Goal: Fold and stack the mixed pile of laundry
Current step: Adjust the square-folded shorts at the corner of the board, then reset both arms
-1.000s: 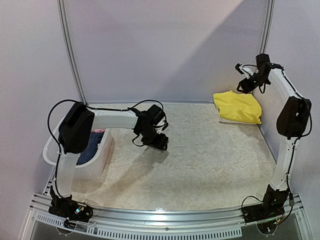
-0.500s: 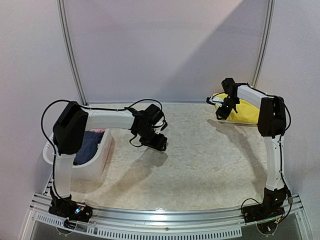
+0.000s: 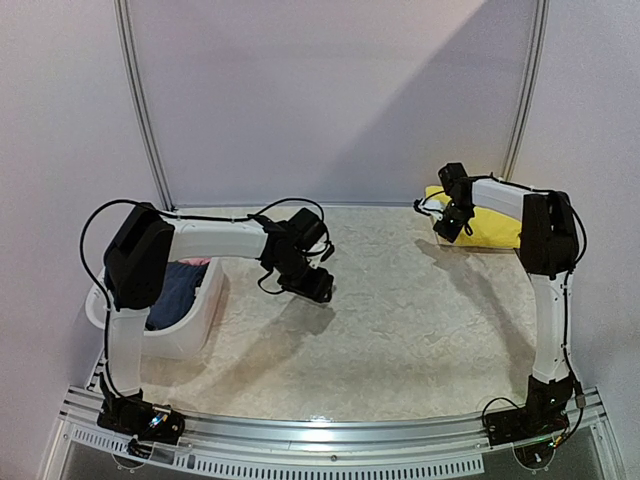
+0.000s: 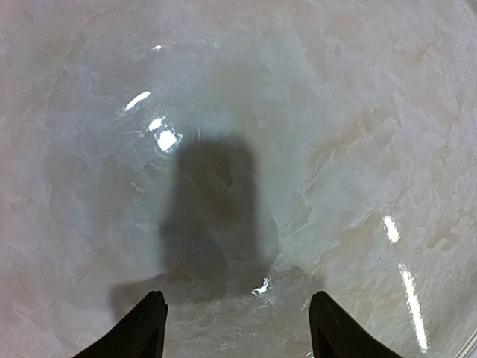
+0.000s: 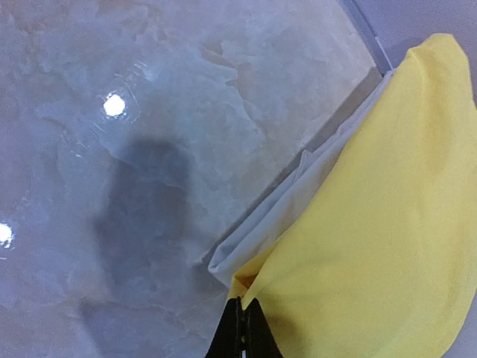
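Observation:
Folded yellow shorts [image 3: 492,226] [image 5: 373,224] lie at the table's far right corner on top of a white garment [image 5: 298,198], whose folded edge sticks out beneath them. My right gripper [image 3: 447,228] [image 5: 242,302] is shut, its tips pinched on the near corner of the yellow shorts. My left gripper [image 3: 312,287] [image 4: 238,321] hangs open over bare table left of centre, with nothing between its fingers. A dark navy piece [image 3: 178,295] and a bit of pink cloth [image 3: 197,262] lie in the basket.
A white plastic basket [image 3: 195,332] stands at the table's left edge, partly under the left arm. The back wall and a metal rail [image 5: 373,45] run close behind the stack. The marbled tabletop [image 3: 400,320] lies between the arms.
My right arm swung down from above the stack to the yellow shorts' near corner, and its jaws closed there. The left arm barely moved.

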`<state>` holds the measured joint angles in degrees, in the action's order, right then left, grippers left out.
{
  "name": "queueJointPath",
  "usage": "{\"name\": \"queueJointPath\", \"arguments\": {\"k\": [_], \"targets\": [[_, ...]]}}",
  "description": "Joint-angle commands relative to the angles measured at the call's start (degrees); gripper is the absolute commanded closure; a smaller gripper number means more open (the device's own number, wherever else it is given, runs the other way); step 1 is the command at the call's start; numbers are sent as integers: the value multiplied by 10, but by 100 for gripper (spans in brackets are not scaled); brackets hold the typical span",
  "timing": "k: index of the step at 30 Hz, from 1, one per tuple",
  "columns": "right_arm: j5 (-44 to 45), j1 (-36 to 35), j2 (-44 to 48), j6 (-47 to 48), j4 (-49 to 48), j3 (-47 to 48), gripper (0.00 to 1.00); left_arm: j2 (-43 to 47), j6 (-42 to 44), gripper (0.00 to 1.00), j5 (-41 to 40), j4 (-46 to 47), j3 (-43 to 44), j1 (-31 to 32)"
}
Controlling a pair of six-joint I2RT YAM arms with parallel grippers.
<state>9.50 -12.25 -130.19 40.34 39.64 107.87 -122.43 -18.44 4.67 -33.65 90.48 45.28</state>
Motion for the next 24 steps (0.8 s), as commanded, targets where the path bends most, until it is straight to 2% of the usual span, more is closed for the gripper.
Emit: {"name": "queueJointPath", "arguments": {"k": [1, 3, 6, 10, 15, 16, 18, 22, 24], "targets": [[-9, -15, 59, -42, -6, -20, 99, 24, 5, 34, -2, 5, -7, 12], [7, -15, 53, -48, -15, -16, 90, 26, 4, 34, -2, 3, -8, 13], [11, -16, 37, -58, -8, 1, 63, 34, 4, 33, -9, 1, -15, 14], [-40, -16, 58, -87, 21, 14, 49, 51, 8, 34, -26, 4, -28, 14], [-88, -14, 151, -133, 22, -25, 31, 59, 21, 33, -45, -13, -11, 14], [-109, -14, 185, -141, 13, -46, 25, 61, 24, 33, -65, -19, -6, 14], [-114, -11, 239, -159, -15, -96, 3, 73, 30, 33, -89, -24, -2, 14], [-120, 14, 354, -218, -81, -198, 1, 121, 45, 30, -140, -9, -11, 14], [-151, 29, 396, -268, -97, -237, 1, 146, 51, 27, -160, 9, -21, 15]]}}
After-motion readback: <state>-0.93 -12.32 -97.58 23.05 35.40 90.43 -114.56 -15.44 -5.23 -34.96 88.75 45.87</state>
